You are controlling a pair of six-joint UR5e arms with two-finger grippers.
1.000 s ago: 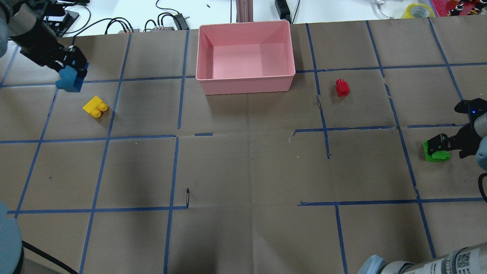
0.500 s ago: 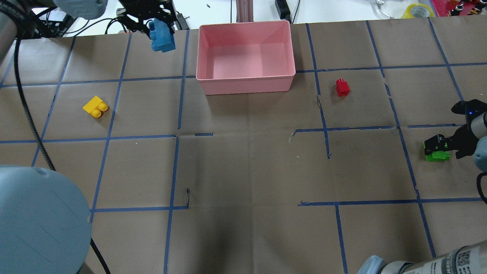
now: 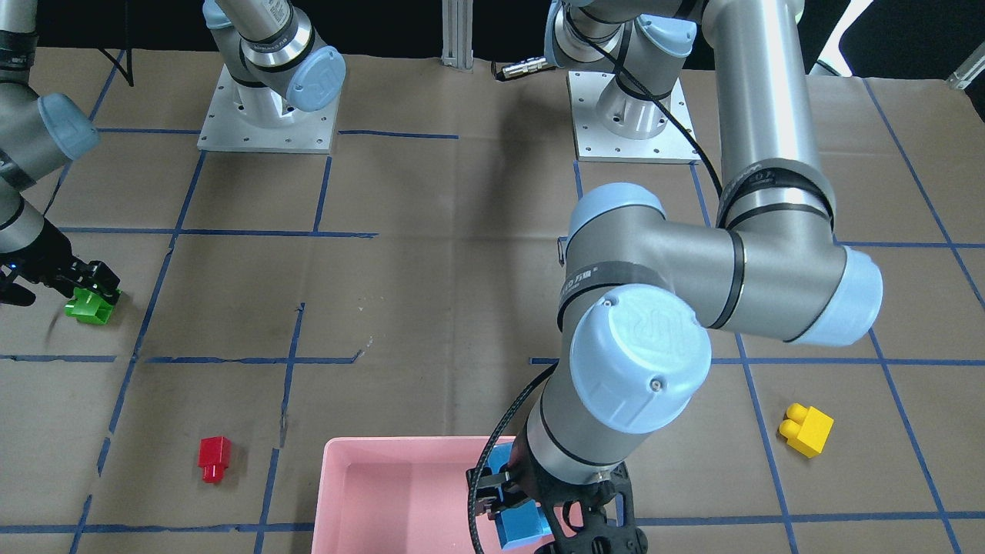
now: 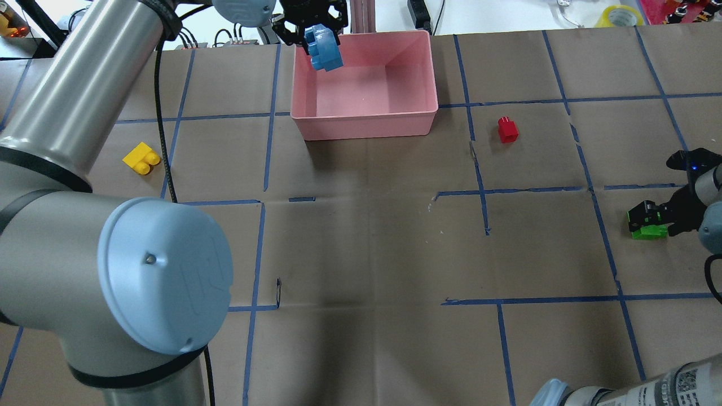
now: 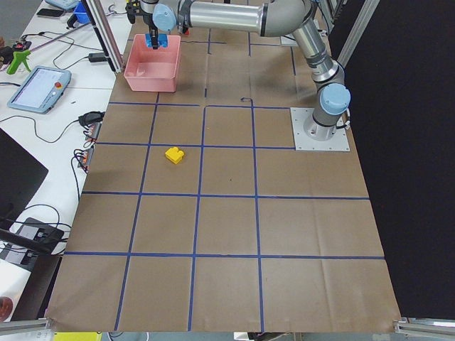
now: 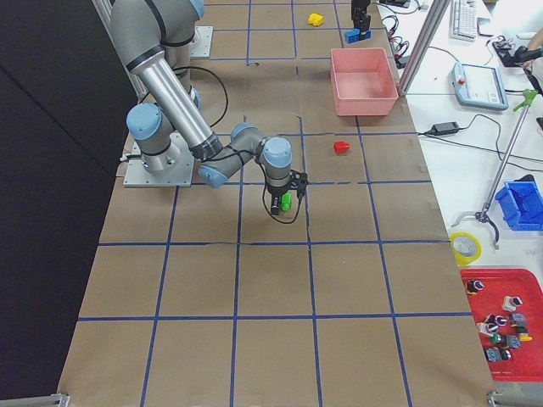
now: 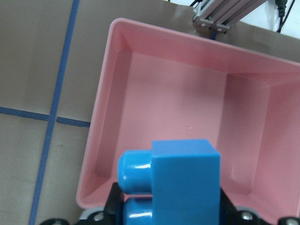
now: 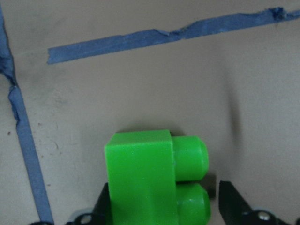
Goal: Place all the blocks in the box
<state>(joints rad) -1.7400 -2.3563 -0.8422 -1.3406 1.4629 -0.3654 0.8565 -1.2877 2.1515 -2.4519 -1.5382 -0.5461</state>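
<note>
My left gripper [image 4: 320,35] is shut on the blue block [image 4: 324,48] and holds it over the far left corner of the pink box [image 4: 366,121]. The wrist view shows the blue block [image 7: 185,183] above the box's near rim [image 7: 93,187]. My right gripper [image 4: 646,216] is open and low at the right edge, its fingers [image 8: 232,201] on both sides of the green block [image 8: 140,183] on the table, with a small gap on the stud side. The yellow block [image 4: 141,158] lies left of the box. The red block [image 4: 507,129] lies to its right.
My left arm's big elbow [image 4: 163,276] covers the near left of the overhead view. Cables [image 4: 242,31] and a metal post [image 4: 361,14] stand just beyond the box. A yellow tape roll [image 4: 620,14] lies at the far right. Blue tape lines cross the brown table.
My left gripper has carried the blue block from the far left, rightward along the far edge, to over the box's corner. My right gripper has settled lower over the green block.
</note>
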